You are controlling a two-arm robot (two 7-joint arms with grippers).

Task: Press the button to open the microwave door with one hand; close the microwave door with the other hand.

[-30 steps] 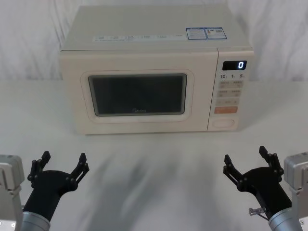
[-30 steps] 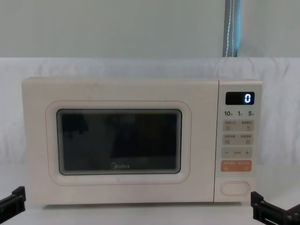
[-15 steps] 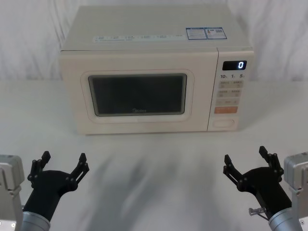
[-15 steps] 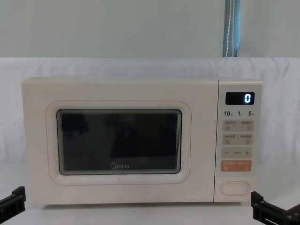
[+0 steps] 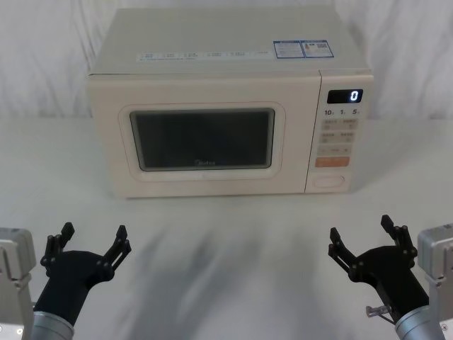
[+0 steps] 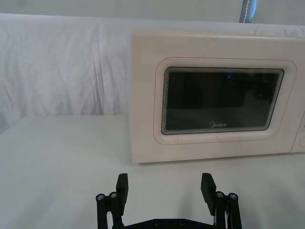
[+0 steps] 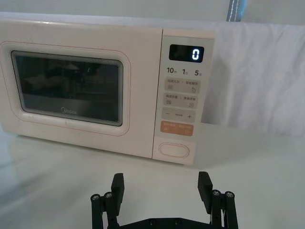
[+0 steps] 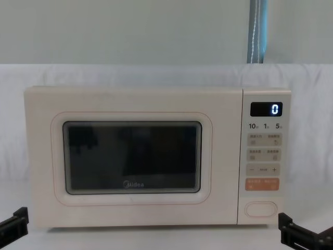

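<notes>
The cream microwave (image 5: 226, 53) stands at the back of the white table with its display reading 0. Its door (image 5: 205, 137) (image 8: 132, 159) with the dark window is closed flush. The wide cream button (image 5: 330, 180) (image 7: 174, 150) (image 8: 260, 209) sits at the foot of the keypad panel, under the orange key. My left gripper (image 5: 90, 243) (image 6: 165, 186) hovers open near the table's front left, well short of the door. My right gripper (image 5: 362, 236) (image 7: 161, 185) is open at the front right, facing the keypad side with empty table between.
A white cloth covers the table (image 5: 226, 241) and hangs as a backdrop behind the oven. A blue-grey strap (image 8: 257, 31) hangs behind on the right. Bare table lies between both grippers and the microwave's front.
</notes>
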